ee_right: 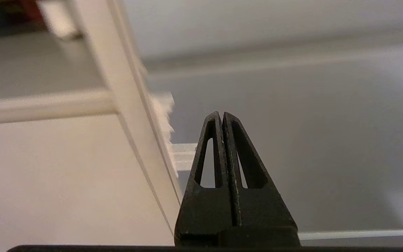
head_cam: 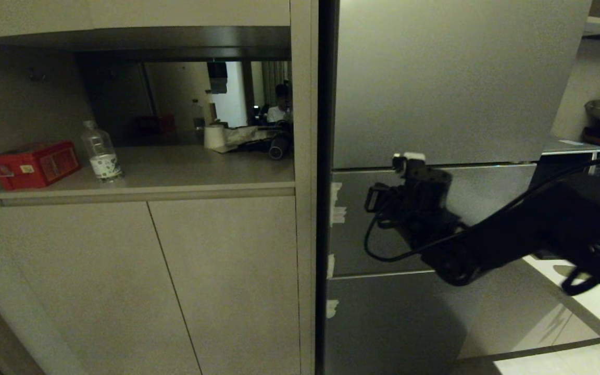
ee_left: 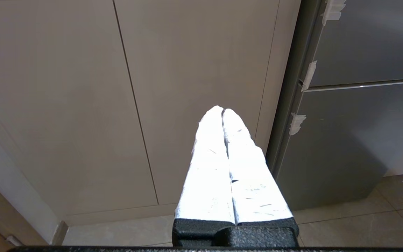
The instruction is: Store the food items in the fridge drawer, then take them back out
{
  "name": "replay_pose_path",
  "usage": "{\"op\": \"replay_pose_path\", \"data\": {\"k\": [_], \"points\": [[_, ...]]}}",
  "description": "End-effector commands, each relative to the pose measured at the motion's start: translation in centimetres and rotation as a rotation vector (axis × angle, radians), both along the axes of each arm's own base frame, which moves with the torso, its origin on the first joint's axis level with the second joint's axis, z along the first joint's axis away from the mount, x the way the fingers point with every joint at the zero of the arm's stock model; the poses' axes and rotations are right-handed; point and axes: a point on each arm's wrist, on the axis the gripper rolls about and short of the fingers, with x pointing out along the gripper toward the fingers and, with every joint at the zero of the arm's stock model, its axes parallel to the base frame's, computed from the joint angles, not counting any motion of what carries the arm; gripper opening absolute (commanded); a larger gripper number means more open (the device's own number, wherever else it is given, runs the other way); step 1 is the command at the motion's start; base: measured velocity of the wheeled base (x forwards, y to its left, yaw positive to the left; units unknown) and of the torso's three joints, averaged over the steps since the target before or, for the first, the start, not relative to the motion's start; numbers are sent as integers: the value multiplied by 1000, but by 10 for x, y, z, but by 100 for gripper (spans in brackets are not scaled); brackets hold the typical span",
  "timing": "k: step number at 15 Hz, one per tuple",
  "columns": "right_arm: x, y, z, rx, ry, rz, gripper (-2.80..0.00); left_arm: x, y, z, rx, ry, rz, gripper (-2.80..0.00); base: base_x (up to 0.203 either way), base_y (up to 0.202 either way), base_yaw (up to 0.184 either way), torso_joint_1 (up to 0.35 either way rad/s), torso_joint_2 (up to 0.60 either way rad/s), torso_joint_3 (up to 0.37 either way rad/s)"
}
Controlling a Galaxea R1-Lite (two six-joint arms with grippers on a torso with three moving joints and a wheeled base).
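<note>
The fridge drawer (head_cam: 367,239) is the middle grey panel, pushed in flush, with white tape scraps (head_cam: 336,205) on its left edge. My right arm (head_cam: 487,239) reaches in from the right across this panel. Its gripper (ee_right: 222,113) is shut and empty, its tips close to the drawer front (ee_right: 310,140) near the taped edge. Low down, my left gripper (ee_left: 222,109) is parked, its white-wrapped fingers shut on nothing, facing the beige cabinet doors beside the fridge; the drawer (ee_left: 373,42) shows there too. The food items are out of view.
The tall top door (head_cam: 451,78) is above the drawer and the lowest grey panel (head_cam: 383,323) below it. Left of the fridge, an open shelf (head_cam: 175,172) holds a red box (head_cam: 34,164), a clear bottle (head_cam: 101,153) and a paper roll (head_cam: 214,136). A counter edge (head_cam: 581,291) stands at right.
</note>
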Motion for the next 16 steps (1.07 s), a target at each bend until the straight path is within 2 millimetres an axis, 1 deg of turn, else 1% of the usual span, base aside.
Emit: {"op": "replay_pose_path", "data": {"k": [1, 2, 3, 4, 5, 6, 7, 8, 10, 11, 13, 14, 16], "points": [[-124, -61, 122, 53, -173, 16, -280, 0, 0, 0, 0, 1, 1, -280, 0, 0, 0, 0, 0, 0], [-168, -86, 131, 31, -174, 20, -280, 0, 0, 0, -1, 1, 1, -280, 0, 0, 0, 0, 0, 0], [-207, -108, 130, 8, -171, 20, -280, 0, 0, 0, 0, 1, 1, -280, 0, 0, 0, 0, 0, 0], [-244, -128, 120, -19, -157, 17, -280, 0, 0, 0, -2, 1, 1, -280, 0, 0, 0, 0, 0, 0], [-278, -144, 103, -49, -136, 5, -280, 0, 0, 0, 0, 1, 1, -280, 0, 0, 0, 0, 0, 0], [-307, -155, 83, -75, -113, -6, -280, 0, 0, 0, 0, 1, 1, -280, 0, 0, 0, 0, 0, 0], [-333, -163, 58, -99, -93, -15, -280, 0, 0, 0, 0, 1, 1, -280, 0, 0, 0, 0, 0, 0], [-354, -168, 31, -124, -69, -21, -280, 0, 0, 0, 0, 1, 1, -280, 0, 0, 0, 0, 0, 0], [-380, -172, -19, -182, -20, -47, -280, 0, 0, 0, 0, 1, 1, -280, 0, 0, 0, 0, 0, 0], [-389, -172, -37, -202, -13, -62, -280, 0, 0, 0, 0, 1, 1, -280, 0, 0, 0, 0, 0, 0], [-405, -172, -55, -232, -86, -67, -280, 0, 0, 0, 0, 1, 1, -280, 0, 0, 0, 0, 0, 0], [-408, -172, -61, -254, -113, -70, -280, 0, 0, 0, 0, 1, 1, -280, 0, 0, 0, 0, 0, 0], [-407, -170, -71, -293, -71, -65, -280, 0, 0, 0, 0, 1, 1, -280, 0, 0, 0, 0, 0, 0]]}}
